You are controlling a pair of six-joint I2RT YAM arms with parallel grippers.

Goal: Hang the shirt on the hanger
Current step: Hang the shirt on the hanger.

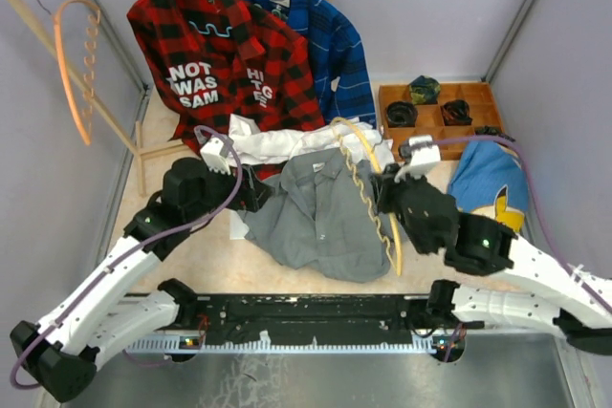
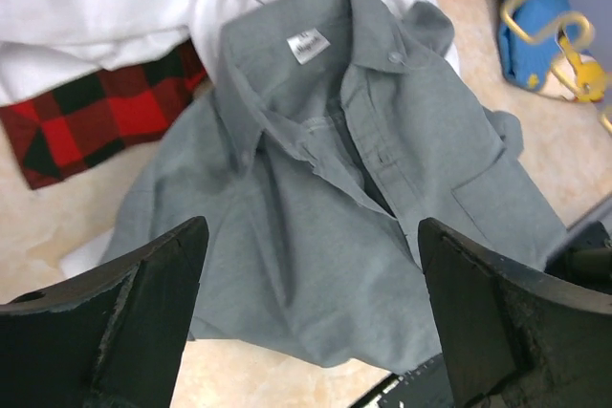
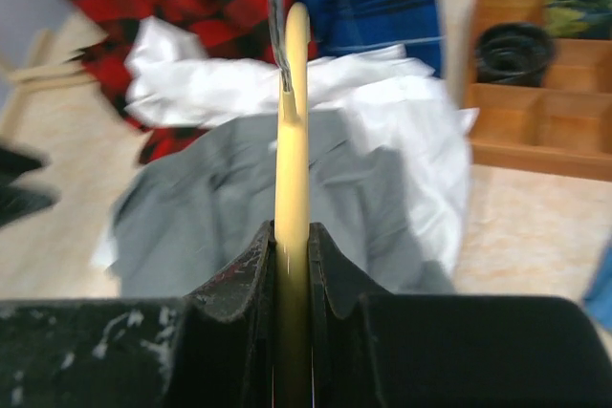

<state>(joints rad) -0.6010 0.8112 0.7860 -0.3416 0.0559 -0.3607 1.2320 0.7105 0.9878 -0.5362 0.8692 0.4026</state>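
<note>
Here we are at the setup for threading. The right gripper (image 1: 387, 193) is clenched on the pale yellow-tan curved hanger (image 1: 361, 188) with the wavy lower bar, pinching its smooth, hard arch edge-on, silver metal hook pointing away toward 12 o'clock. The hanger sits along the 3 o'clock edge of the plain grey button-up shirt (image 1: 320, 217), which lies crumpled in the middle of the table, collar up at 12 o'clock, placket partly open, chest pocket showing. Soft, matte woven cloth, full of folds. Its top edge overlaps a rumpled white shirt (image 1: 287, 143).

Over at the shirt's 9 o'clock, the left gripper (image 1: 258, 193) hovers well above the fabric, jaws released wide, nothing between them.

By my read, the shirt isn't on the hanger at all yet. Next call: the left gripper needs to pinch near the collar or shoulder and lift an opening, so the hanger's end can slide inside. Limp cloth may bunch or slip there.
</note>
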